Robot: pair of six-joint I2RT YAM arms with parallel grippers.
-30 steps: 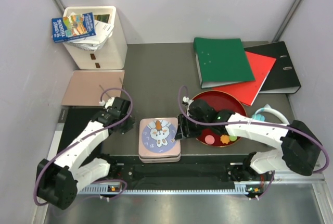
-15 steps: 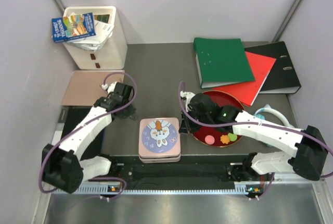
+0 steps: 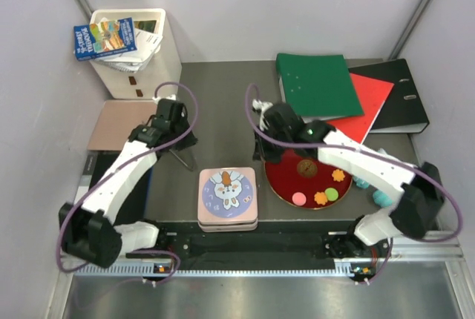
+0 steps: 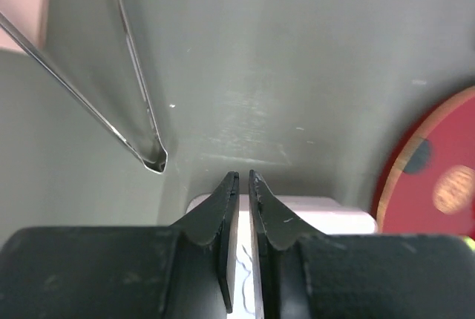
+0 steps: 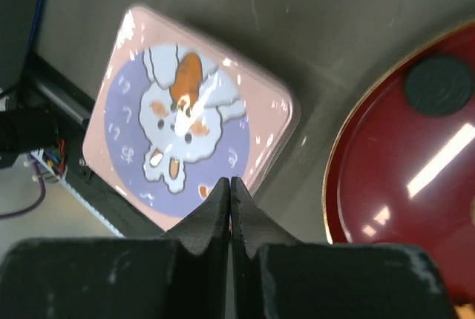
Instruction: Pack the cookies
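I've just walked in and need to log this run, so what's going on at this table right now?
The job is packing cookies, but nothing has been picked up yet. The left gripper and right gripper are both shut and empty, hovering near the pink rabbit tin, whose lid is on. The cookies lie on the red plate beside the tin.

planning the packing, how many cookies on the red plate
6 seen: brown mid-plate, black by its left rim, orange flower right, pink, orange, green along the near edge; right arm may hide more.
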